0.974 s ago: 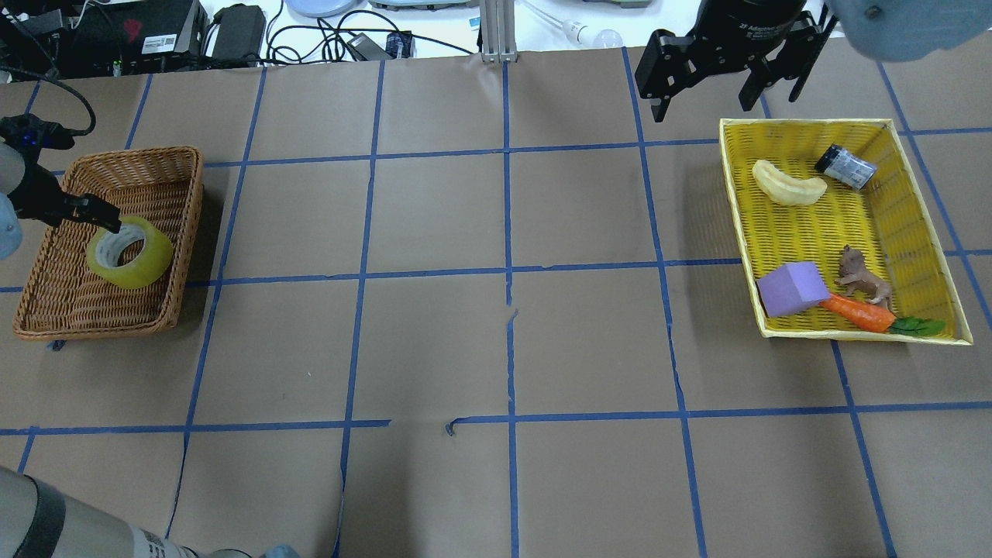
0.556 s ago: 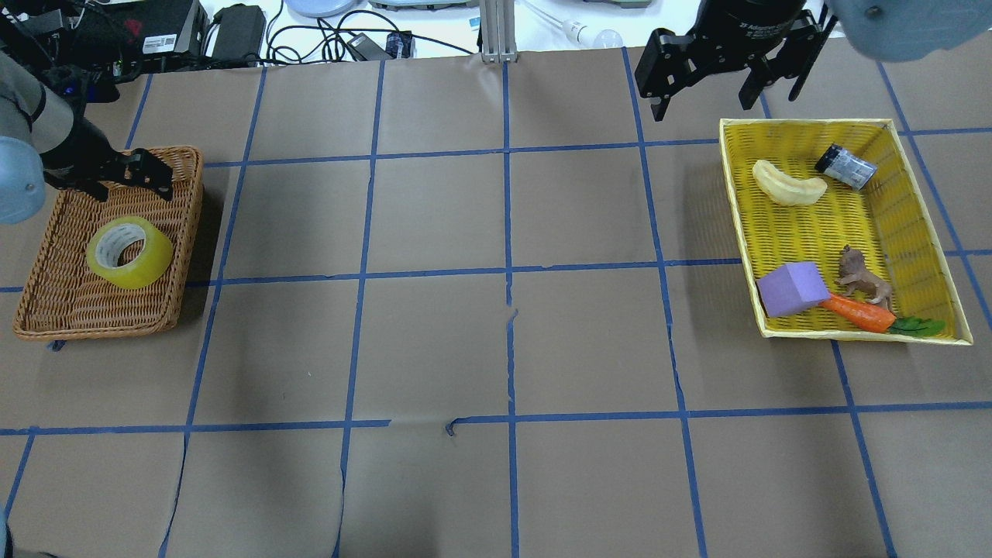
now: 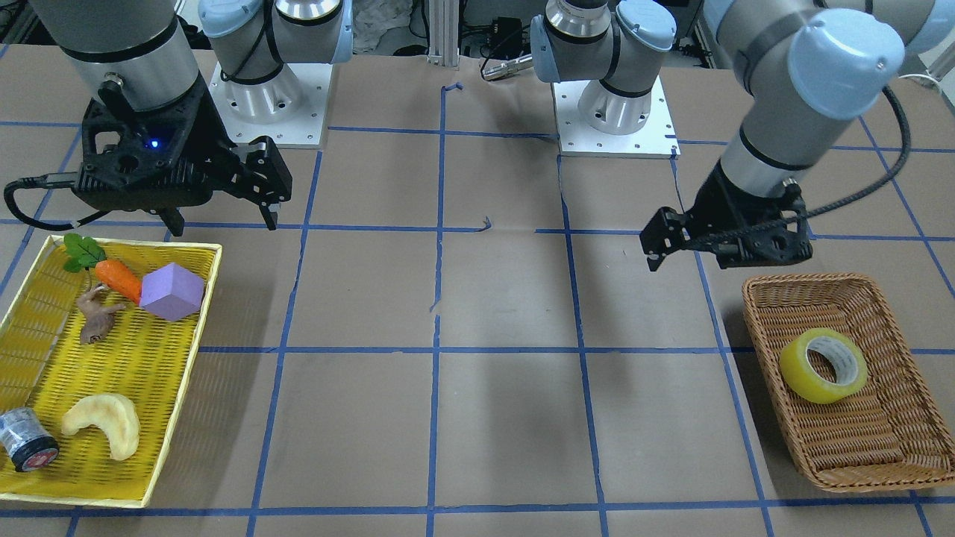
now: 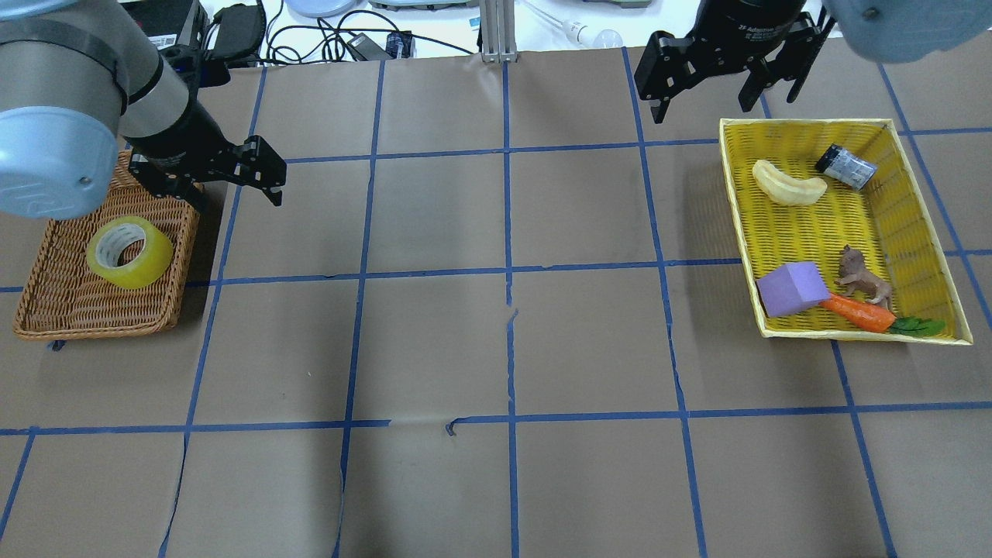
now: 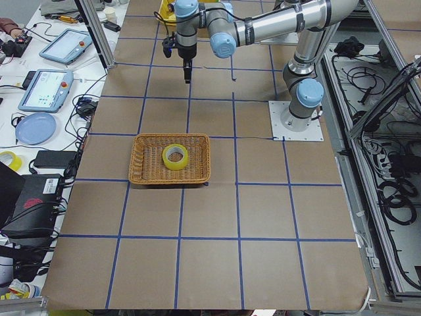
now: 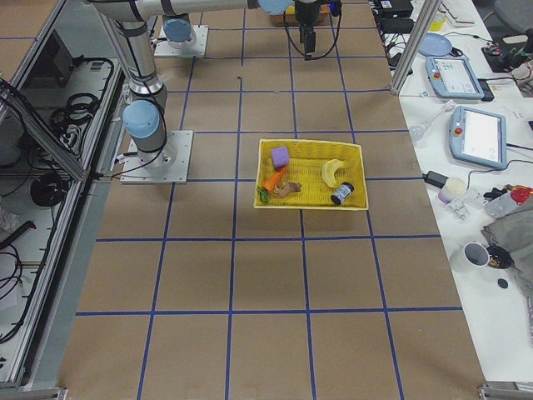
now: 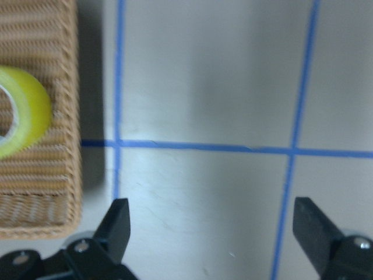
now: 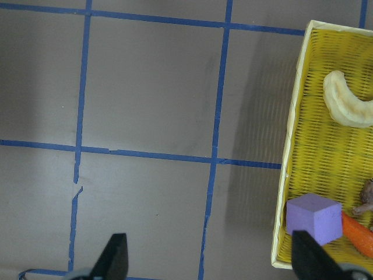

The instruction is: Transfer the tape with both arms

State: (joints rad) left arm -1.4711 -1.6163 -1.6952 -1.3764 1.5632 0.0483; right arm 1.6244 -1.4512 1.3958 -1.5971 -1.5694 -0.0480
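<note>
The yellowish-green tape (image 4: 129,252) lies flat in the brown wicker basket (image 4: 46,318) at the table's left; it also shows in the front-facing view (image 3: 823,365) and at the left edge of the left wrist view (image 7: 23,111). My left gripper (image 4: 232,194) is open and empty, raised over the table just past the basket's far right corner, apart from the tape. Its fingers (image 7: 116,221) frame bare table beside the basket. My right gripper (image 4: 725,105) is open and empty, hovering near the far left corner of the yellow basket (image 4: 806,122).
The yellow basket holds a pale crescent bread (image 4: 788,184), a black-lidded jar (image 4: 845,166), a purple block (image 4: 792,287), a carrot (image 4: 860,311) and a small brown animal figure (image 4: 862,275). Cables and devices lie beyond the table's far edge (image 4: 325,39).
My left gripper has left the tape, risen out of the wicker basket and moved right past its far right corner. The tape stays in the basket. The right arm has not moved.
</note>
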